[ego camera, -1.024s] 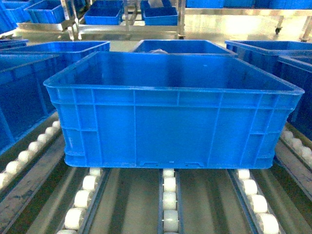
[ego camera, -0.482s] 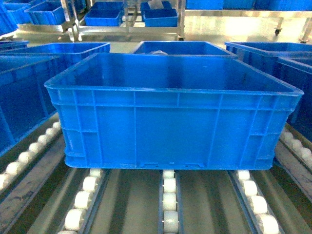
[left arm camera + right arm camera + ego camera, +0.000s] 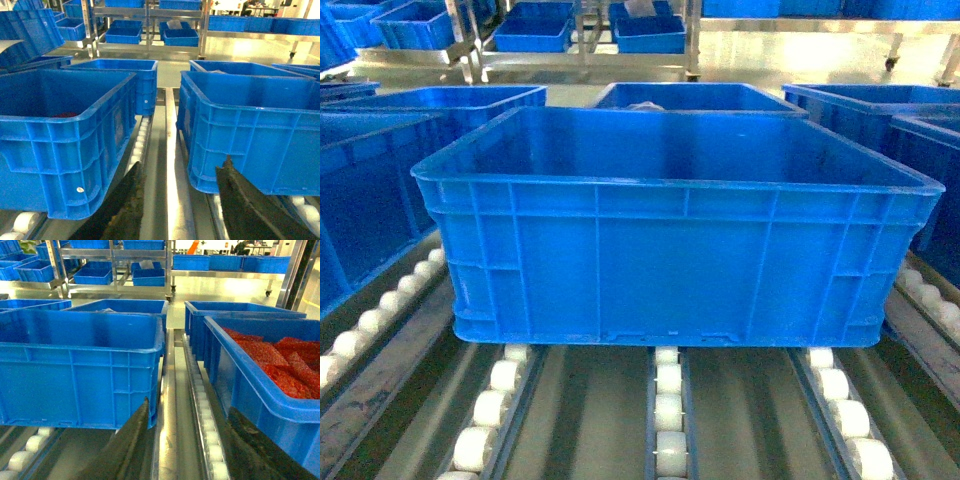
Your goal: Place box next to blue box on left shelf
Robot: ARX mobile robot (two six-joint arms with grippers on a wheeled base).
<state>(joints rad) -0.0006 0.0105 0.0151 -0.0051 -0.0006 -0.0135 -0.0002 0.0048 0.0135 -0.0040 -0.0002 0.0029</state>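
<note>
The box [image 3: 670, 260], a big open-topped bright-blue crate, rests on the white roller tracks [image 3: 667, 410] of the left shelf. It stands between a blue box [image 3: 360, 190] on its left and another crate on its right. My left gripper [image 3: 182, 164] is open, its dark fingers straddling the steel rail [image 3: 171, 150] between the left blue box [image 3: 55, 145] and the box [image 3: 250, 130]. My right gripper [image 3: 189, 407] is open too, over the gap beside the box [image 3: 80, 370]. Neither gripper touches the box or shows in the head view.
A blue crate [image 3: 270, 385] filled with red pieces stands close on the right. More blue crates [image 3: 700, 97] sit behind on the same rack. Steel racks with further crates [image 3: 535, 30] stand across the aisle. The gaps between crates are narrow.
The head view has shifted very slightly. The box stays in the same spot on the rollers.
</note>
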